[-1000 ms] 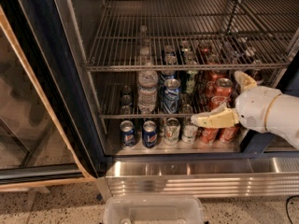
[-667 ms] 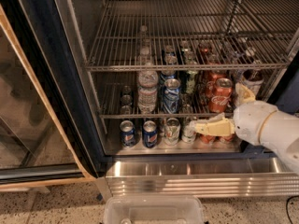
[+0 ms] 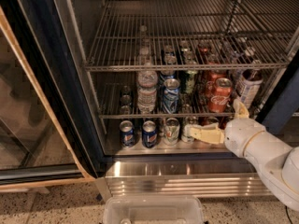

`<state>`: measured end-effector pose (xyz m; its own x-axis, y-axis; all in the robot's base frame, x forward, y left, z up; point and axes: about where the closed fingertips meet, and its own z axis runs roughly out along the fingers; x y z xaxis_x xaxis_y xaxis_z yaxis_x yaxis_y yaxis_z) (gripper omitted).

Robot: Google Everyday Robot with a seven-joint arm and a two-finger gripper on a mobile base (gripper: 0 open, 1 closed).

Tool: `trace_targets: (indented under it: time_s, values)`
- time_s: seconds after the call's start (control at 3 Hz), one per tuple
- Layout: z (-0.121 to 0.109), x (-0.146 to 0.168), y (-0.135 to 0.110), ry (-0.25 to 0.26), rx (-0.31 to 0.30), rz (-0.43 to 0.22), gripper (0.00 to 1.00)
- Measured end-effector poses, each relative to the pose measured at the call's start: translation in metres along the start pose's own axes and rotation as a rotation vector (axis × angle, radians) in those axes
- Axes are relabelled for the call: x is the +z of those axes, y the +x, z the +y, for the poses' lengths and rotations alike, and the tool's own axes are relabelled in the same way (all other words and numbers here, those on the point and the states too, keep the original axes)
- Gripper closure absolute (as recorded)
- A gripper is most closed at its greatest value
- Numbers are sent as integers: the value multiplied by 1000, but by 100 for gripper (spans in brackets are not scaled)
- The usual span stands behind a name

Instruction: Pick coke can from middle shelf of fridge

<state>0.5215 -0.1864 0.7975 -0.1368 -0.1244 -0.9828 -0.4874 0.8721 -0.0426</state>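
I'm in the approach step, nothing grasped yet. The coke can point(image 3: 219, 94) stands on the middle shelf point(image 3: 140, 116) of the fridge point(image 3: 35, 64), close to the front rail. My gripper point(image 3: 216, 119) sits just below and to the right of the can, spread open and empty: one finger reaches left under the can, the other points up beside the can's right side. A bottle point(image 3: 248, 85) crowds the can's right. Next, I reckon, I need to rise to can height and bracket it before closing.

Red, white-scripted coke can point(image 3: 219, 95); cream pincer point(image 3: 215, 117) just below; grey middle shelf point(image 3: 112, 116)
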Motion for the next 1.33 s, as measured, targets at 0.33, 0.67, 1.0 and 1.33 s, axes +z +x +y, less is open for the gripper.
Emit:
trace_targets:
  time_s: [0.33,0.67,1.0,1.33]
  values:
    - [-16,12,18,22,46,-28,0]
    - [-16,12,18,22,46,-28,0]
    - [-18,20,18,28,34,-30,10]
    - [-29,31,11,53,19,-68,21]
